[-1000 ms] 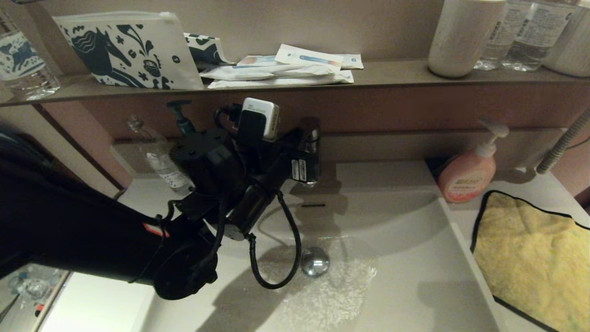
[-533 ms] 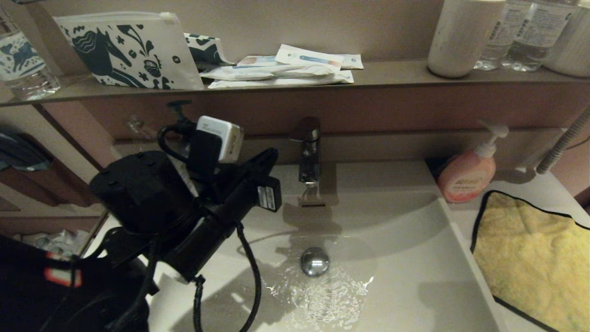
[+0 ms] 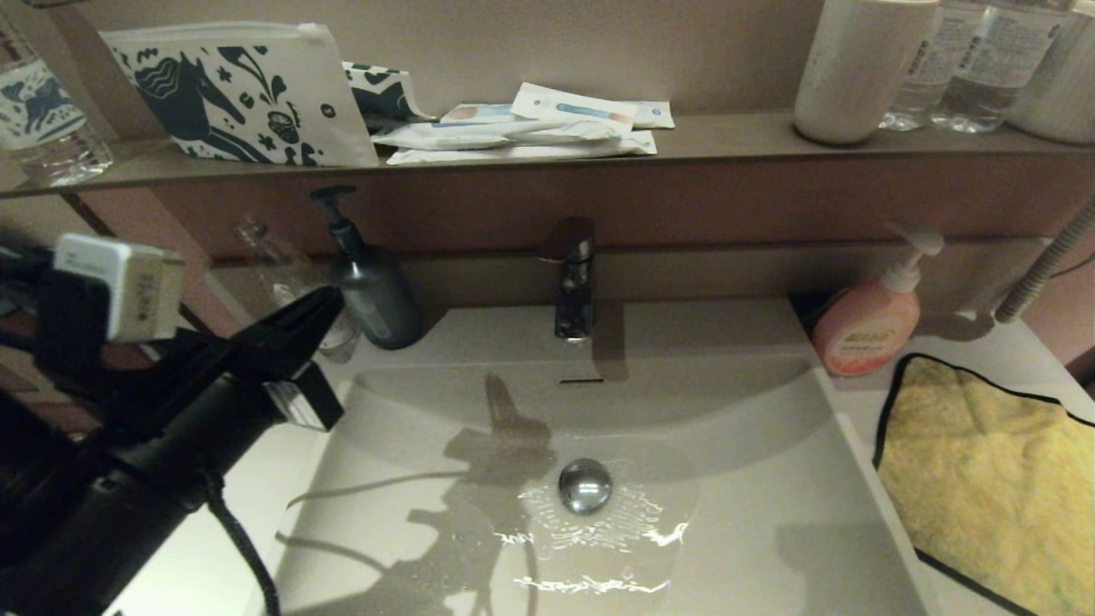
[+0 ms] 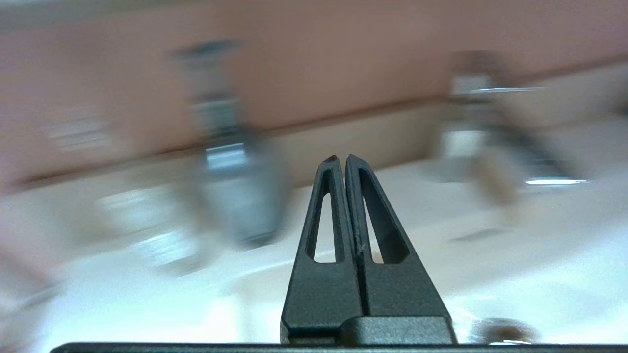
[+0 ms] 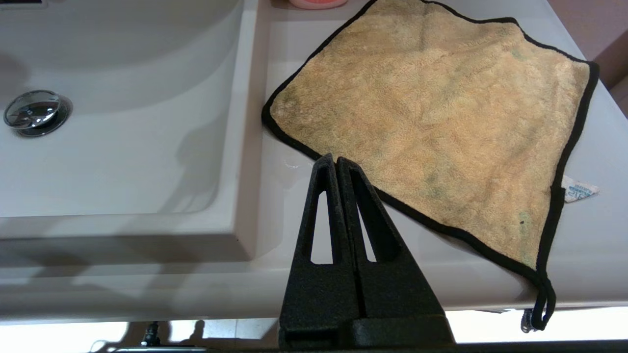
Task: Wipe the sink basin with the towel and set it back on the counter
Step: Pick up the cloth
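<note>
Your left gripper (image 3: 329, 299) sits at the left edge of the head view, over the counter's left side and clear of the basin; its two fingers are pressed flat together with nothing between them, as the left wrist view confirms (image 4: 342, 159). Just past its tip, toward the upper middle of the frame, stands a dark pump bottle (image 3: 369, 287) against the back ledge, and further right the chrome faucet (image 3: 571, 278).

Your right gripper (image 5: 335, 159) does not show in the head view. In its own wrist view the fingers are likewise closed tight and empty, hanging above the front strip of the counter (image 5: 274, 122), with the tip just short of the towel's black-edged near border.

The towel (image 3: 992, 479) lies spread flat at the right of the head view, on the counter beside the sink basin (image 3: 753, 513), with a pink soap dispenser (image 3: 868, 329) just behind its far corner. A shallow film of water lies around the drain plug (image 3: 585, 484).

My reading: the wiping has not begun, and the step in hand is fetching the towel. The right gripper is the natural one for it. You will need to spread its fingers, bring it down onto the near towel edge and pinch a fold before carrying it left into the basin.
</note>
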Controlling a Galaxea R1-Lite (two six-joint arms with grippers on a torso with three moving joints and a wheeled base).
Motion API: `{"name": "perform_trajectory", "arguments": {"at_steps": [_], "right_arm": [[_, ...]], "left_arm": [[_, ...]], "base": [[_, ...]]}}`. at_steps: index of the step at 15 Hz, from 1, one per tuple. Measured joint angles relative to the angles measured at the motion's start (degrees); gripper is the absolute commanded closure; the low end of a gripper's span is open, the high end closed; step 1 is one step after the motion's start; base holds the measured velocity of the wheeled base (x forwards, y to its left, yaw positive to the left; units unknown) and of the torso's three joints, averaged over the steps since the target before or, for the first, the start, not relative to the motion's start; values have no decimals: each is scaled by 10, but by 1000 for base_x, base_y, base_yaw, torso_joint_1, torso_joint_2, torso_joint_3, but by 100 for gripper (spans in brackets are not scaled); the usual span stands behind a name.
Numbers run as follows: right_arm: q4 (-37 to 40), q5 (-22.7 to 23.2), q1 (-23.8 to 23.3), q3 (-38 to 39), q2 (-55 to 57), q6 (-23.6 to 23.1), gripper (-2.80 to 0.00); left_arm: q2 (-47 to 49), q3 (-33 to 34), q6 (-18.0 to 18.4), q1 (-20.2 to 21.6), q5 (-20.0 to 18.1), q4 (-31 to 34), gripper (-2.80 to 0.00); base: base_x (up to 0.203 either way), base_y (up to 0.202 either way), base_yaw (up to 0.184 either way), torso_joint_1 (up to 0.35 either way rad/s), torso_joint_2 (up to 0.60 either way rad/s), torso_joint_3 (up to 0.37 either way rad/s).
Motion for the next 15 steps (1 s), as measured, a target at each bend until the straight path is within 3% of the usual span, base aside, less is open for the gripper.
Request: {"name": "perform_trajectory", "arguments": {"at_steps": [4, 6, 10, 15], "right_arm": [[0, 0, 0, 0, 0, 0, 0], [0, 0, 0, 0, 0, 0, 0], [0, 0, 0, 0, 0, 0, 0], [0, 0, 0, 0, 0, 0, 0]], "left_arm": [[-96, 42, 8, 154, 0, 19, 0], [-147, 95, 12, 216, 0, 21, 0], [-274, 140, 27, 273, 5, 51, 0], [-474, 134, 29, 306, -5, 224, 0]], "base": [[0, 0, 0, 0, 0, 0], [0, 0, 0, 0, 0, 0], [0, 0, 0, 0, 0, 0], [0, 0, 0, 0, 0, 0]]}}
